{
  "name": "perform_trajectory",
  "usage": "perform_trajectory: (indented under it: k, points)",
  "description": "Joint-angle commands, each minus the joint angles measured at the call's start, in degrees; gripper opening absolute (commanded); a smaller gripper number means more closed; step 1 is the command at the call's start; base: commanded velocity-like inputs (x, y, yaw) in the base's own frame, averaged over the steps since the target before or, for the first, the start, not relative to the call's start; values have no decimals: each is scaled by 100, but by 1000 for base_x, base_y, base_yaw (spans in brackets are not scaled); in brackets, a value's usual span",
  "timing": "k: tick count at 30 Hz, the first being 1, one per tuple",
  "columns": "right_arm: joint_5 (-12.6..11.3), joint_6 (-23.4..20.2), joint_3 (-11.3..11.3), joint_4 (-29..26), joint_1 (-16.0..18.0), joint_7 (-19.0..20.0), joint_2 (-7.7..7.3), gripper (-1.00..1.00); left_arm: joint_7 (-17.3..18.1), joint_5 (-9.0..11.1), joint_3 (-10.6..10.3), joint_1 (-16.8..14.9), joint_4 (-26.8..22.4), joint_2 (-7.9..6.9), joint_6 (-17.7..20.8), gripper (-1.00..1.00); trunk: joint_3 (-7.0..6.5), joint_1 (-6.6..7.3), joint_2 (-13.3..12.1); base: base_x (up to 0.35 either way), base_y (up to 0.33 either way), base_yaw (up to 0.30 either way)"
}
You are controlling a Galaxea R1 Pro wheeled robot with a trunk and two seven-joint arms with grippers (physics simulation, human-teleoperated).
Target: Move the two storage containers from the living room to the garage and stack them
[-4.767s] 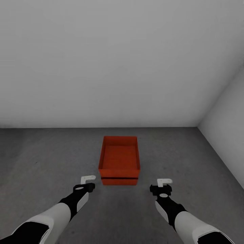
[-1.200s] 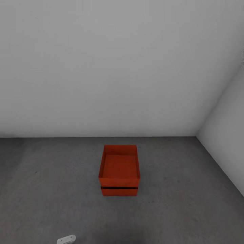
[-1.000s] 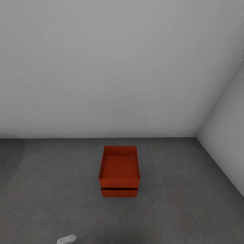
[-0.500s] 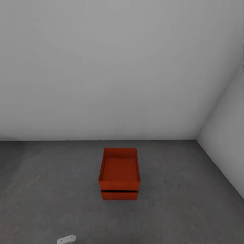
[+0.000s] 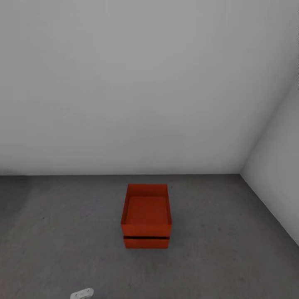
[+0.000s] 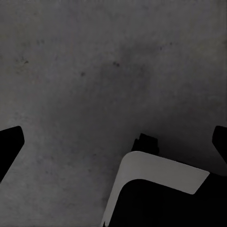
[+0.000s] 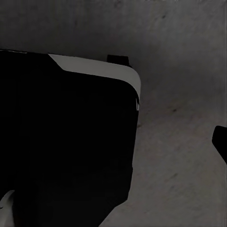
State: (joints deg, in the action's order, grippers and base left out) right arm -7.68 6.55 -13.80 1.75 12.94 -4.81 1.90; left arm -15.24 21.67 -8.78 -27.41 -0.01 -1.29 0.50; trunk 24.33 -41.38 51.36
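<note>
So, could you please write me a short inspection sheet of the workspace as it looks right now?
Surface: dark grey mottled concrete floor, bare around the stack.
Job's things: upper storage container sits stacked on the lower storage container, both red-orange, squarely aligned, a dark gap line between them.
Clutter: nothing seen.
Hands: left hand fingers spread wide over the floor, holding nothing; right hand state cannot be told.
Cables: nothing seen.
Surroundings: light grey walls meeting in a corner at right.

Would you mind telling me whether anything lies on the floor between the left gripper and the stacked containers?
Nothing visible does. Only bare concrete floor lies between the left gripper at the head view's lower edge and the stacked containers.
</note>
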Motion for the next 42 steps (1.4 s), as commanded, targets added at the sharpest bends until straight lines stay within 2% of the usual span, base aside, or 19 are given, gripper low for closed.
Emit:
perform_trajectory:
  k: [1, 6, 7, 9, 11, 13, 14, 17, 28, 42]
  points:
    - [-59, 34, -48, 19, 7, -10, 4, 100, -12, 50, -48, 15, 2, 7, 5, 100, -4, -1, 4, 0, 0, 0]
    - [-58, 29, -51, 19, 7, -10, 4, 100, 165, 48, -45, 563, 2, 28, -5, 100, -50, -1, 4, 0, 0, 0]
    - [-58, 26, -51, 19, 7, -10, 4, 100, 339, 50, -45, 678, 2, 28, -5, 100, -60, -1, 4, 0, 0, 0]
    - [-58, 27, -52, 19, 9, -9, 6, 100, 980, 64, -45, 919, 3, -5, 3, 100, -78, -1, 4, 0, 0, 0]
    - [-58, 24, -52, 19, 8, -9, 6, 100, 1454, 70, -44, 1119, 2, -60, 10, 100, -97, -1, 4, 0, 0, 0]
    - [-58, 27, -52, 19, 7, -10, 5, 100, 1628, 72, -44, 1206, 5, -94, 18, 100, -115, -1, 4, 0, 0, 0]
    - [-58, 30, -51, 19, 7, -8, 4, 100, 1819, 74, -44, 1357, 9, -154, 22, 100, -125, -1, 4, 0, 0, 0]
    - [-58, 23, -52, 20, 7, 3, 9, 100, 2051, 74, -44, 1441, 10, -241, 40, 100, -153, -1, 4, 0, 0, 0]
    - [-58, 39, -45, 19, 7, 1, 4, 100, 2093, 83, -44, 1460, 10, -290, 28, 100, -255, -1, 4, 0, 0, 0]
    - [-66, 49, -44, 19, 8, -2, 4, 100, 2095, 15, -59, 1466, -18, -259, 5, 100, -385, -1, 4, 0, 0, 0]
